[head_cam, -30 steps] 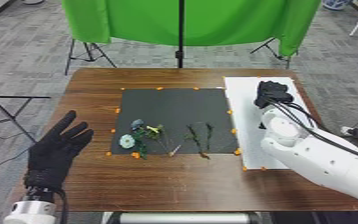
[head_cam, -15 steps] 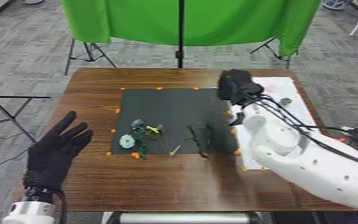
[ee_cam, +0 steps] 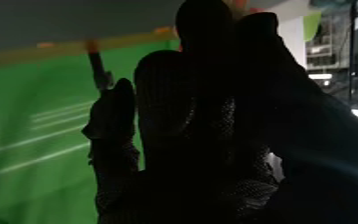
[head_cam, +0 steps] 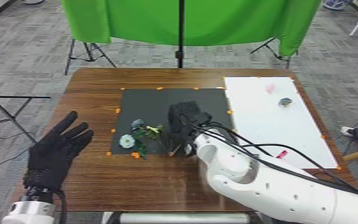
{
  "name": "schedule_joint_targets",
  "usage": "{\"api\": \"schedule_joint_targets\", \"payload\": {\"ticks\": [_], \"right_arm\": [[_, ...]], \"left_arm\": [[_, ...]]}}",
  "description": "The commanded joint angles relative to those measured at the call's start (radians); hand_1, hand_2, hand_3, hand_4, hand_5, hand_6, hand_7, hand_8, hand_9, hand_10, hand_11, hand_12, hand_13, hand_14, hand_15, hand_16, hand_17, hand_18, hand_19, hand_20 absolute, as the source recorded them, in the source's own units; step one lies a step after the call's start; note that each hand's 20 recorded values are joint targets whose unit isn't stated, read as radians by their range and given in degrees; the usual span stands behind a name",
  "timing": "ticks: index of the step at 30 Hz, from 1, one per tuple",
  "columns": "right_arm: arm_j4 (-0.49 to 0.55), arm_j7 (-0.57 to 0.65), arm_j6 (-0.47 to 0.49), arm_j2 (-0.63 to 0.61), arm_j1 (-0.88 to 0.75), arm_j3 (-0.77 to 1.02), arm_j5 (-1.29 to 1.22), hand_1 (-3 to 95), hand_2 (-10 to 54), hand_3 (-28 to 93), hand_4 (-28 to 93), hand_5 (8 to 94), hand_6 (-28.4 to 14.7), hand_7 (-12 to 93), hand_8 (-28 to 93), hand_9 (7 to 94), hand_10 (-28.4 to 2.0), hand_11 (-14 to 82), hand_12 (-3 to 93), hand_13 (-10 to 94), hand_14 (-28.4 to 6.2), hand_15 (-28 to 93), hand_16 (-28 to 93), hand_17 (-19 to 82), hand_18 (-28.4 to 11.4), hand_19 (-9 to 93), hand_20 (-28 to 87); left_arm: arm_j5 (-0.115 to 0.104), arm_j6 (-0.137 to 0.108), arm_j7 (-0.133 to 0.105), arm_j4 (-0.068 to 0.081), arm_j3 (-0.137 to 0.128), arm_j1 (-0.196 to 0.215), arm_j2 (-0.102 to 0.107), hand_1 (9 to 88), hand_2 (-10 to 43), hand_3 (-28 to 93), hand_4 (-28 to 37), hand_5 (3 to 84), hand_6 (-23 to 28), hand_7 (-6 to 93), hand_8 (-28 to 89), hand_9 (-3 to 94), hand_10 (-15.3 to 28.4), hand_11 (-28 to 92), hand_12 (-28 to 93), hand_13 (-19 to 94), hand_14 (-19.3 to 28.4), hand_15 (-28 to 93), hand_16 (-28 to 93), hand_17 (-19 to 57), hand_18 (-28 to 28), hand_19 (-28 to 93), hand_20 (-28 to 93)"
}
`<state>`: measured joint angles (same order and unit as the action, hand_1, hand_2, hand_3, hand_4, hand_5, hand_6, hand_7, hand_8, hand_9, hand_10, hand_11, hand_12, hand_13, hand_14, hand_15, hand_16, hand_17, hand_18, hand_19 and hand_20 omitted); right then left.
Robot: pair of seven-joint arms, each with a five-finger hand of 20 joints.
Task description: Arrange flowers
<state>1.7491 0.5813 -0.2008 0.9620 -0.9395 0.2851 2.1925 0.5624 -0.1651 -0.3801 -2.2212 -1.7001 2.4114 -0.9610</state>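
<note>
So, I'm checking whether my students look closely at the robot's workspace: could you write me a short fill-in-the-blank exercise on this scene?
The right hand is over the dark mat, not over the ____ sheet beside it.
The pale round flower lies on the robot's ____ side of that mat.
The cloth hanging behind the table is ____.
The small tape pieces along the mat's edges are ____.

Missing words: white; left; green; orange.
</note>
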Motion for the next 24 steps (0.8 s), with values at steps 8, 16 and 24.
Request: {"api": "schedule_joint_targets", "payload": {"ticks": [8, 16, 24], "right_arm": [[0.079, -0.018, 0.176, -0.051, -0.069, 0.107, 0.009, 36.7, -9.5, 78, -28, 66.6, 1.1, 15, -13, 80.1, -10.1, 40.1, 19.5, 68, -8.4, 75, 20, 25, -23.2, 85, 52], [0.151, -0.050, 0.214, -0.093, -0.073, 0.189, -0.077, 32.3, -9.5, 76, -28, 64.5, 0.1, 14, -12, 78.3, -11.3, 47.8, 20.3, 67, -10.4, 79, 21, 24, -24.6, 85, 55], [0.121, -0.075, 0.168, -0.055, -0.060, 0.110, -0.085, 38.2, -9.0, 80, -28, 69.1, 2.4, 14, -12, 79.4, -11.3, 43.0, 18.4, 67, -9.4, 78, 20, 25, -24.7, 85, 55]], "left_arm": [[-0.001, 0.001, 0.020, 0.001, -0.003, 0.006, -0.008, 23.4, 5.7, 80, -25.8, 36.5, 8.0, 11.3, -10, 34.5, 19.8, 22, 10, 23, 27.9, 48, -9, -10.6, 26.6, 55, 7], [0.000, 0.001, 0.011, -0.001, -0.007, 0.020, -0.005, 23.7, 5.9, 81, -24.8, 36.6, 8.1, 11.3, -10, 34.4, 19.9, 22, 10, 23, 27.9, 48, -9, -10.7, 26.7, 55, 7], [0.004, 0.007, 0.018, 0.004, 0.010, -0.004, -0.007, 23.6, 5.9, 81, -24.8, 36.6, 8.1, 11.3, -10, 34.5, 19.8, 22, 10, 23, 28.0, 48, -9, -10.7, 26.7, 55, 7]]}}
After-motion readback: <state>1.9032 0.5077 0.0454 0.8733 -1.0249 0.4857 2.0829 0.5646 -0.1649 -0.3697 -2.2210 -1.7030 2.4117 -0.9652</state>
